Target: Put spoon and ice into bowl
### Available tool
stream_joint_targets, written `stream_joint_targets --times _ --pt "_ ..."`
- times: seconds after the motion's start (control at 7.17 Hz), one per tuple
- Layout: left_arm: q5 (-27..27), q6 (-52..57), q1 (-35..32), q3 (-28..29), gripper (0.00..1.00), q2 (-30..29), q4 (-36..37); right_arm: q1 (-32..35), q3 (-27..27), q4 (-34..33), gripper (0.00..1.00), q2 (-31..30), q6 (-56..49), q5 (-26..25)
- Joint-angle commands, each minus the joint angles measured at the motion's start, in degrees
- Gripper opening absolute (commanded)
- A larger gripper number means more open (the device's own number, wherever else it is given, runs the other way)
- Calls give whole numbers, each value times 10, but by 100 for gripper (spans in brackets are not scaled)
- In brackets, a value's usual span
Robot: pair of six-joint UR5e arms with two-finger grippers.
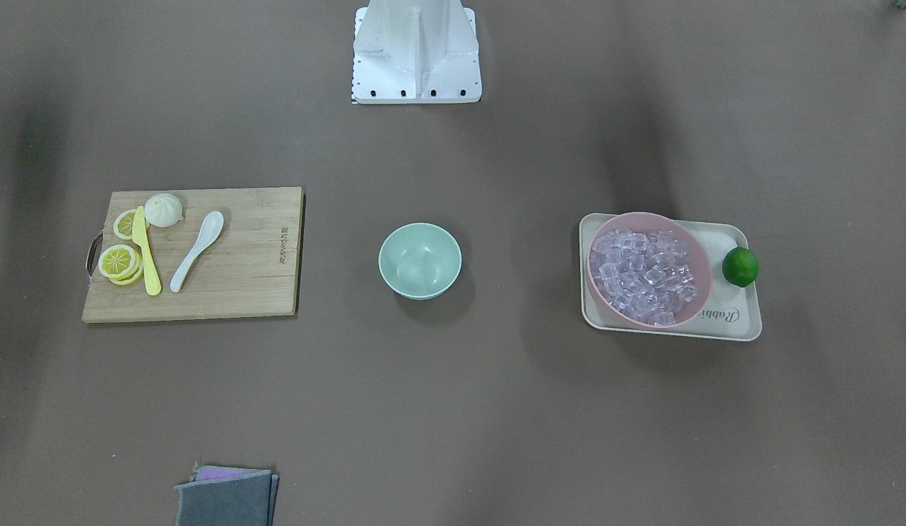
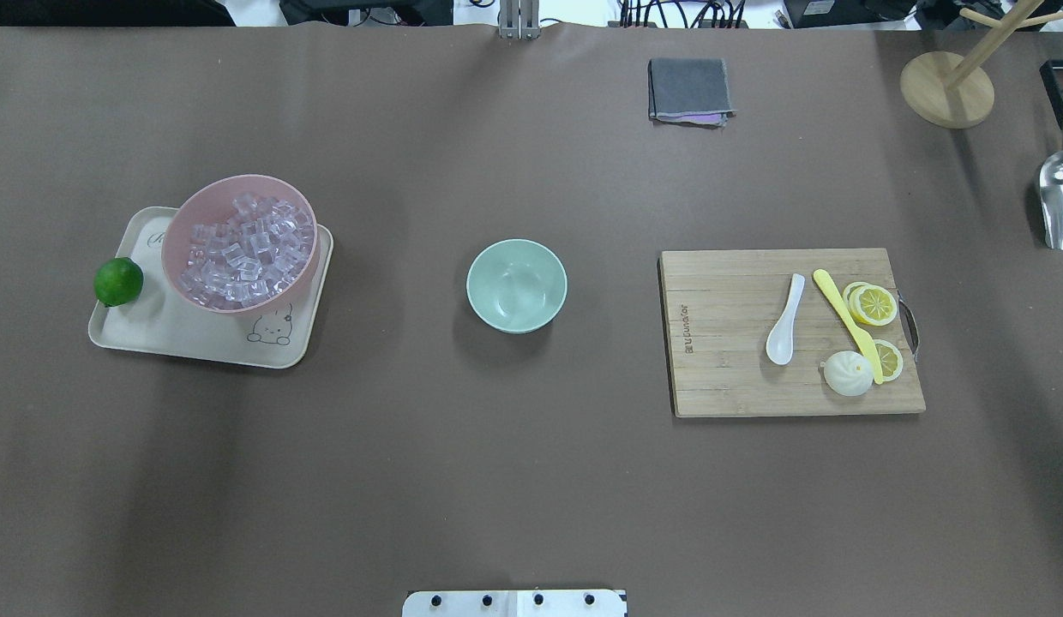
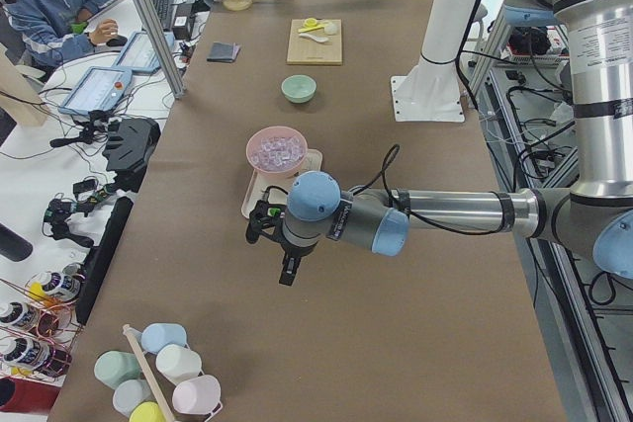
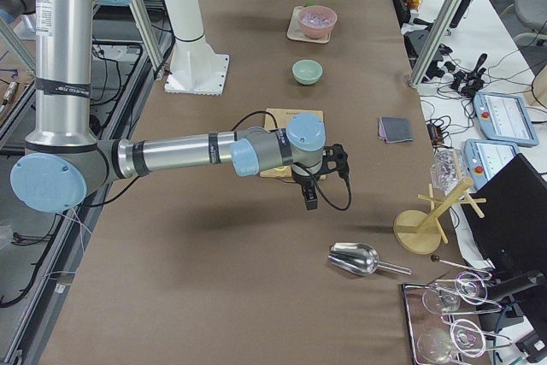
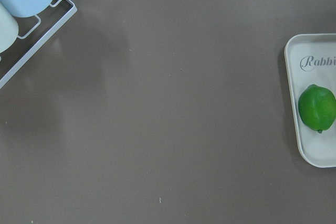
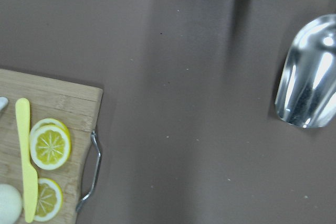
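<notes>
– The spoon (image 2: 783, 320): where does it lie from the bowl (image 2: 516, 287)?
– Well off to the bowl's right, the robot's right, flat on a wooden cutting board (image 2: 720, 343), scoop toward the robot. A yellow knife (image 2: 844, 321) lies just beside it, on the side away from the bowl.
– And the ice (image 2: 240, 248)?
– Well off to the bowl's left, heaped in a pink bowl (image 2: 182, 224) on a cream tray (image 2: 189, 330). A lime (image 2: 118, 281) sits on the tray's edge farthest from the green bowl.
– The left gripper (image 3: 287, 269)?
– It hangs fingers-down above the table, farther from the bowl than the tray. Only the side view shows it, so I cannot tell how wide the fingers stand, but they hold nothing.
– The right gripper (image 4: 309, 197)?
– Fingers-down too, farther from the bowl than the cutting board. I cannot tell its fingers' spread either; they hold nothing.
</notes>
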Motion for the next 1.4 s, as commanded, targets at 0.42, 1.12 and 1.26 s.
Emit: stream_joint_targets --times 0.42,1.12,1.26 --pt "-27 -91 18 -17 97 -41 6 -204 18 136 90 78 399 -109" --pt "-18 -341 127 -34 98 -135 5 -356 -5 131 70 117 541 -207" --pt "-16 -378 148 -34 98 -155 5 -369 -24 132 66 122 540 -210"
